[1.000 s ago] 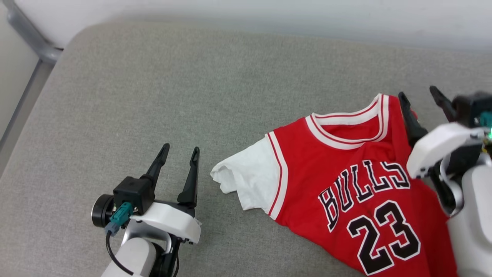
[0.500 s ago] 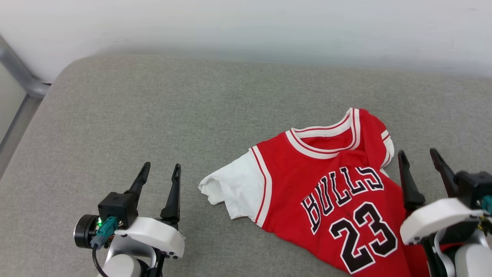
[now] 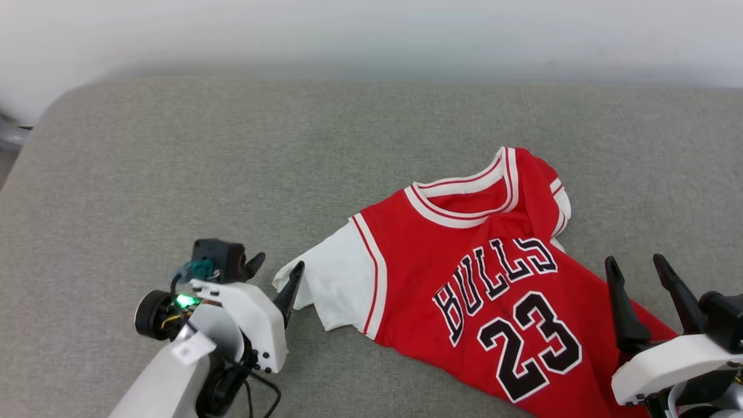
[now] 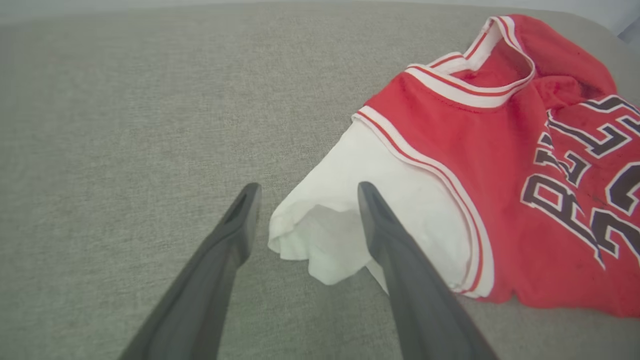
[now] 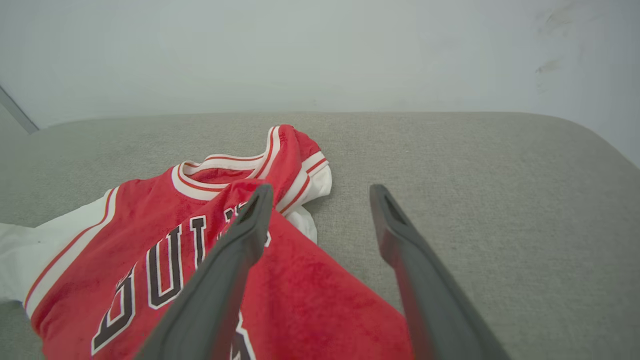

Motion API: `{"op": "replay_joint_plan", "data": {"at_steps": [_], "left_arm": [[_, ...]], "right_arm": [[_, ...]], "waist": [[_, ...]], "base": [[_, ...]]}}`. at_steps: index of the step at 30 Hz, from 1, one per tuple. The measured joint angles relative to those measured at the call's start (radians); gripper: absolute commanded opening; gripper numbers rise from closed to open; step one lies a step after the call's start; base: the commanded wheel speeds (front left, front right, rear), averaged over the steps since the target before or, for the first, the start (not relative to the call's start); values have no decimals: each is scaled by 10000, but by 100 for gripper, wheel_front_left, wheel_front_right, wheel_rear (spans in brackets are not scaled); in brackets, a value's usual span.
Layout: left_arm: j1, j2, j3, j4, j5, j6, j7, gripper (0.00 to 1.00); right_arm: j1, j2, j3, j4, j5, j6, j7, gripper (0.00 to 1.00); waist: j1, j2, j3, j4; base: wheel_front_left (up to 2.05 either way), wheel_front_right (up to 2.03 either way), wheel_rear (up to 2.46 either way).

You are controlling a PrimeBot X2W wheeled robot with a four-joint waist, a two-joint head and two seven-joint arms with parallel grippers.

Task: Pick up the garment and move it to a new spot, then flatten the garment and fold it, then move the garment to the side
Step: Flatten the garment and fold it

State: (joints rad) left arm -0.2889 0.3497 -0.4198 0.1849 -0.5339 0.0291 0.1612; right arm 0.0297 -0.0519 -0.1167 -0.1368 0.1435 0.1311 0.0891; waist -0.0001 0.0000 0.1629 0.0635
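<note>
The garment (image 3: 482,273) is a red jersey with black "23" and lettering, lying face up on the grey cushion. Its white sleeve (image 3: 328,284) points left, and its right shoulder is folded over by the striped collar (image 3: 464,200). My left gripper (image 3: 277,266) is open and tilted toward that sleeve. In the left wrist view the sleeve end (image 4: 320,220) lies between the open fingers of the left gripper (image 4: 307,187). My right gripper (image 3: 634,264) is open at the jersey's lower right edge. In the right wrist view the right gripper (image 5: 321,189) straddles the edge of the garment (image 5: 165,220).
A grey upholstered cushion (image 3: 232,162) carries everything, with a rounded corner at the far left and a white wall (image 3: 371,35) behind. A grey metal bar (image 3: 8,136) shows at the left edge. Bare cushion lies left of and behind the jersey.
The camera has shifted. My left gripper has turned and closed in on the white sleeve end. My right gripper has drawn back from the collar and shoulder to the jersey's lower right.
</note>
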Motion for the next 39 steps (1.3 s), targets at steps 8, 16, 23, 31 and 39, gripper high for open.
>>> {"op": "replay_joint_plan", "data": {"at_steps": [8,16,23,31,39], "left_arm": [[-885,380,-531,1016,-522,-431,2803,100],[-1319,756,-894,1348,-913,-807,4579,0],[-1080,901,-920,1091,-290,-479,3453,0],[95,1774,-184,-128,-75,510,2656,0],[1756,2019,349,-460,-694,1137,2520,0]], "right_arm": [[-48,2,140,6,222,0,15,100],[-109,2,171,288,516,0,-196,100],[-199,4,-44,583,600,0,-274,100],[-70,8,-456,698,581,0,-121,100],[105,8,-518,767,554,0,2,100]], "waist": [[1,0,544,-457],[1,0,901,-777],[1,0,735,-756],[1,0,230,-481],[1,0,-240,-237]], "base": [[0,0,0],[0,0,0],[0,0,0],[0,0,0],[0,0,0]]}}
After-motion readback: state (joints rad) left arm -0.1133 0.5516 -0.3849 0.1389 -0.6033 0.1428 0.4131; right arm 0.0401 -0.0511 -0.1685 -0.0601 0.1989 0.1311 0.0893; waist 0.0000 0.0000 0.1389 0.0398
